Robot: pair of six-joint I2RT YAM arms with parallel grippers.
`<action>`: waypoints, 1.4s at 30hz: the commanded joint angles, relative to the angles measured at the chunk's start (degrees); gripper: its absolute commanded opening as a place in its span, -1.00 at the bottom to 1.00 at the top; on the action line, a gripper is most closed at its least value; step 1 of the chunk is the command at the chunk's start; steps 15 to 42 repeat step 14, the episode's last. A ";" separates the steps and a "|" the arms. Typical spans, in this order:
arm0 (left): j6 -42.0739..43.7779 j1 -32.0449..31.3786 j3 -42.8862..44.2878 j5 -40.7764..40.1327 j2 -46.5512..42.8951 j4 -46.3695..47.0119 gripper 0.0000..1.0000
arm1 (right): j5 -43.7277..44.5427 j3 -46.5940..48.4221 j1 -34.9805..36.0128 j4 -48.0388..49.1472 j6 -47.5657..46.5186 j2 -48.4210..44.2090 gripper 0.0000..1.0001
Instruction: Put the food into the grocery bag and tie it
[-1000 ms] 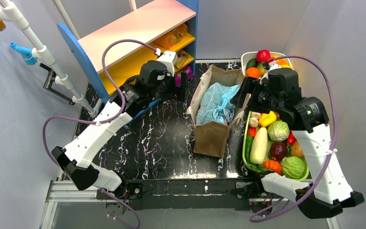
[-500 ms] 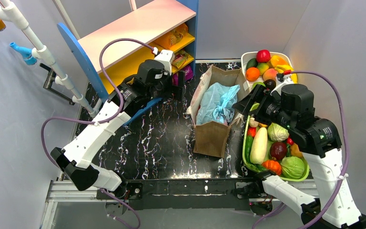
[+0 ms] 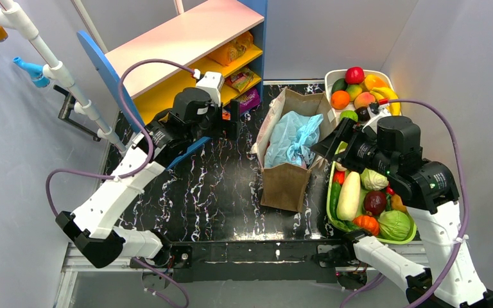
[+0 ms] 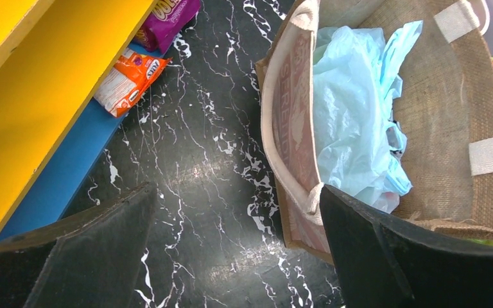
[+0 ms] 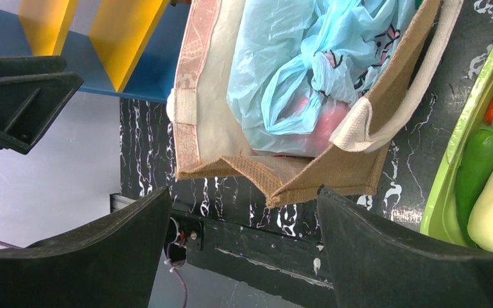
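Note:
The light-blue grocery bag (image 3: 292,138) lies crumpled inside a brown jute bag; it shows in the left wrist view (image 4: 353,115) and the right wrist view (image 5: 308,58), where something red shows through its plastic (image 5: 324,128). Food packets lie at the shelf's foot: an orange-and-white one (image 4: 128,80) and a purple one (image 4: 167,19). More packets sit on the shelf (image 3: 241,78). My left gripper (image 3: 234,119) (image 4: 237,250) is open and empty over the table between shelf and bag. My right gripper (image 3: 334,138) (image 5: 244,250) is open and empty beside the jute bag's right side.
The jute bag (image 3: 285,183) stands mid-table with white strap handles. A green tray (image 3: 331,192) of plastic vegetables lies to its right, and a white tray (image 3: 334,74) of fruit behind that. A yellow-and-blue shelf unit (image 3: 186,45) fills the back left.
My left gripper has shifted slightly leftward. My right arm pulled away from the bag's far end toward the near side, then held still.

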 commanded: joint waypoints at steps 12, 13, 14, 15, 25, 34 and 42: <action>-1.12 0.35 -3.69 -3.08 -6.09 -2.71 0.96 | -4.63 -2.57 -0.08 3.56 -0.09 -1.55 0.83; -1.02 0.35 -3.63 -3.03 -6.03 -2.82 0.96 | -4.56 -2.66 -0.07 3.58 0.02 -1.65 0.83; -0.92 0.34 -3.50 -2.97 -5.98 -2.88 0.96 | -4.41 -2.72 -0.10 3.57 0.10 -1.83 0.83; -0.92 0.34 -3.50 -2.97 -5.98 -2.88 0.96 | -4.41 -2.72 -0.10 3.57 0.10 -1.83 0.83; -0.92 0.34 -3.50 -2.97 -5.98 -2.88 0.96 | -4.41 -2.72 -0.10 3.57 0.10 -1.83 0.83; -0.92 0.34 -3.50 -2.97 -5.98 -2.88 0.96 | -4.41 -2.72 -0.10 3.57 0.10 -1.83 0.83; -0.92 0.34 -3.50 -2.97 -5.98 -2.88 0.96 | -4.41 -2.72 -0.10 3.57 0.10 -1.83 0.83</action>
